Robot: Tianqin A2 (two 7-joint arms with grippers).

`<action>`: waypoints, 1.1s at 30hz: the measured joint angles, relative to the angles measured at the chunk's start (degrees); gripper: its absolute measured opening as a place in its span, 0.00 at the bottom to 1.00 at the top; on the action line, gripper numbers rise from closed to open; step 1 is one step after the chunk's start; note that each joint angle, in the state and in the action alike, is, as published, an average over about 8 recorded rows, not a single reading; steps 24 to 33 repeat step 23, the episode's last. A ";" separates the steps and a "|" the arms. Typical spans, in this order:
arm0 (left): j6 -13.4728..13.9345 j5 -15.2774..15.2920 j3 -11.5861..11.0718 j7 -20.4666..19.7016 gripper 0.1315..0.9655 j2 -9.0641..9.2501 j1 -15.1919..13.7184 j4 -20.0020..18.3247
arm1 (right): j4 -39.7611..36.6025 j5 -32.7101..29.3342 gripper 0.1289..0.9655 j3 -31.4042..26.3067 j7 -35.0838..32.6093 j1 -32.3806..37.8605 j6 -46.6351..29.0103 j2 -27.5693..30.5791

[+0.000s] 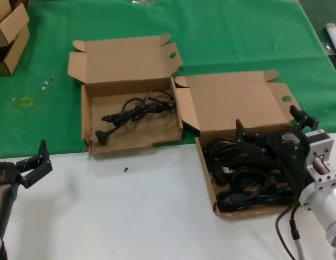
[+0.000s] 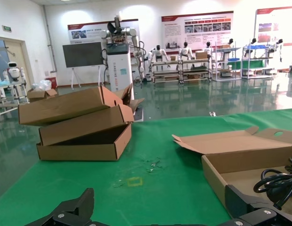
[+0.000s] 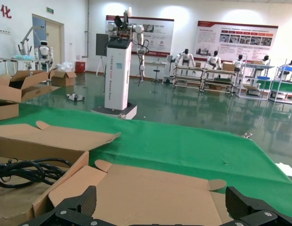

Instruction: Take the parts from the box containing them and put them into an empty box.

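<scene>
Hovering right pincer [image 1: 271,132] above parts [image 1: 241,181]

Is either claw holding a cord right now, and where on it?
Nothing held. Right claw hangs open over the cords; left claw open, idle.

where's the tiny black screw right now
In the head view the tiny black screw lies on the white table surface, just in front of the left box with the single cord.
</scene>
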 joint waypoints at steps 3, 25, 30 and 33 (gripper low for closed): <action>0.00 0.00 0.00 0.00 1.00 0.00 0.00 0.00 | 0.00 0.00 1.00 0.00 0.00 0.00 0.00 0.00; 0.00 0.00 0.00 0.00 1.00 0.00 0.00 0.00 | 0.00 0.00 1.00 0.00 0.00 0.00 0.00 0.00; 0.00 0.00 0.00 0.00 1.00 0.00 0.00 0.00 | 0.00 0.00 1.00 0.00 0.00 0.00 0.00 0.00; 0.00 0.00 0.00 0.00 1.00 0.00 0.00 0.00 | 0.00 0.00 1.00 0.00 0.00 0.00 0.00 0.00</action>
